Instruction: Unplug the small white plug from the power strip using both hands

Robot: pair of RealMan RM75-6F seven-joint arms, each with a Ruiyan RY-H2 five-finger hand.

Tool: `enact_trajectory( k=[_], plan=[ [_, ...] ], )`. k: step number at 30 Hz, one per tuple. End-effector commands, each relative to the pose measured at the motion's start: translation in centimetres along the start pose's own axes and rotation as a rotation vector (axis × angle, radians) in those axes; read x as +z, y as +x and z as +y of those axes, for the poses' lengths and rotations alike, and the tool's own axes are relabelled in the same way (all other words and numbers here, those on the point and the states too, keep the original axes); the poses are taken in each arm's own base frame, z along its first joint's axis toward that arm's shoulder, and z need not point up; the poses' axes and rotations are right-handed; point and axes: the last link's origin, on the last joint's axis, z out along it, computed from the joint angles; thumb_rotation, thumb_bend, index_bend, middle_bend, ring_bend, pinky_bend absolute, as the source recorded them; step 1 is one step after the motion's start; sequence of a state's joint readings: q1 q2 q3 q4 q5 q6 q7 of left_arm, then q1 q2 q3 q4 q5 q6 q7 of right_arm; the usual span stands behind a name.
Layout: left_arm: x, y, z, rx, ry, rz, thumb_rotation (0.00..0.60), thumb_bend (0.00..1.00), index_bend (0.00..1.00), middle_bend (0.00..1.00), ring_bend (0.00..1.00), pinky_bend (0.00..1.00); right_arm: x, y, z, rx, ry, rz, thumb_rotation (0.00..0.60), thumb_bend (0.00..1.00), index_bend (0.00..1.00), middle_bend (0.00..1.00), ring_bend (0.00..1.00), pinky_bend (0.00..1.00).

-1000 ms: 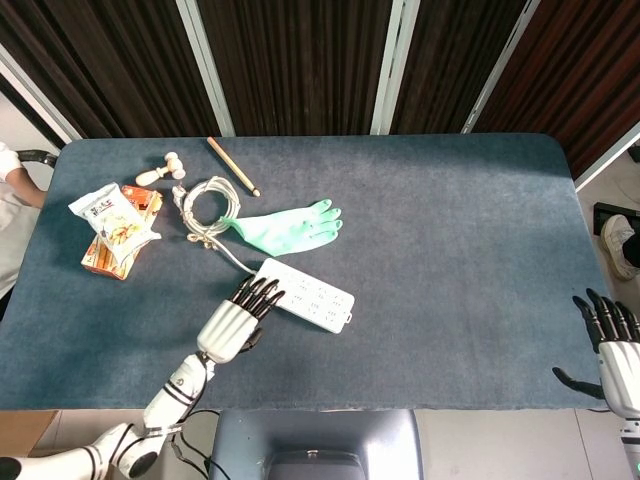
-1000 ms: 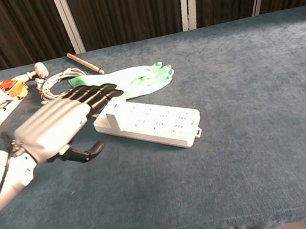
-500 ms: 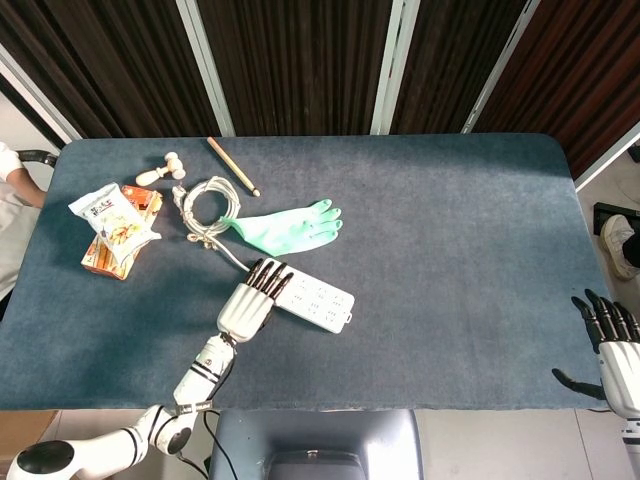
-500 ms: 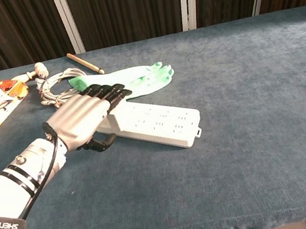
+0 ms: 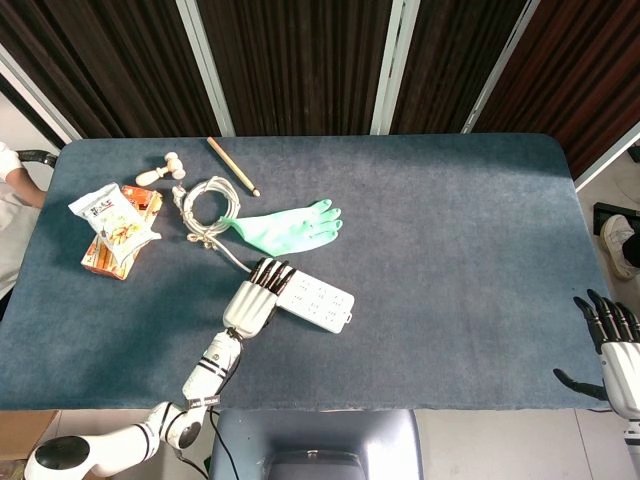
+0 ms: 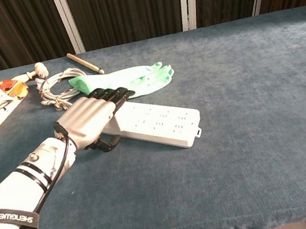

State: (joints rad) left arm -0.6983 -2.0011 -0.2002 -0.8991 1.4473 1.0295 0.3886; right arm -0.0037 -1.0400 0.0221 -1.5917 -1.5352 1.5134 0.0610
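On the blue, felt-like worktop (image 5: 450, 250), the robot's left hand (image 5: 255, 298) has slid further over the far-left end of the white power strip (image 5: 318, 298) since a second ago, when it hung short of it. Its dark fingers (image 6: 115, 93) now lie side by side across the strip's top and its thumb curls under the near edge; the small white plug is hidden beneath the hand, so whether it is pinched cannot be told.

Left to right in the head view: crinkled snack packets (image 5: 112, 218) lie on an orange box (image 5: 118, 250) at the worktop's left edge; a small pale wooden mallet (image 5: 160, 172) sits just behind them — beside a slim wooden stick (image 5: 232, 165) lying at a slant. A coiled white cord (image 5: 206, 208) runs toward the strip, with a limp, mint-green rubber glove (image 5: 292, 227) touching the coil's right side. The strip itself is a long, hard plastic slab with rows of sockets, lying at an angle just in front of the glove.

Far right, off the worktop's near corner, the right hand (image 5: 612, 345) hangs unchanged — black fingers spread, holding nothing.
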Motion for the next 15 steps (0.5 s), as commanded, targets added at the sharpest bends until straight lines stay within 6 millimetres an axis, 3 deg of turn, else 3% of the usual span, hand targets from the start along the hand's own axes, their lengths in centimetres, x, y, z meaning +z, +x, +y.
enact_trajectory(
  k=[1,9,15],
  plan=[
    [0.07,0.03,0.08,-0.003,0.000,0.001,0.600,0.40,0.00,0.01,0.00,0.08,0.02,0.00,0.00,-0.001,-0.001,0.001,0.600,0.15,0.00,0.00,0.00,0.00],
    [0.37,0.20,0.46,-0.018,0.006,0.012,0.600,0.45,0.09,0.19,0.08,0.10,0.03,-0.05,-0.07,-0.002,0.000,-0.001,0.600,0.15,0.00,0.00,0.00,0.00],
    [0.39,0.30,0.75,-0.024,0.006,0.017,0.600,0.46,0.15,0.26,0.13,0.11,0.00,-0.03,-0.06,0.000,0.000,0.000,0.600,0.15,0.00,0.00,0.00,0.00]
  ],
)
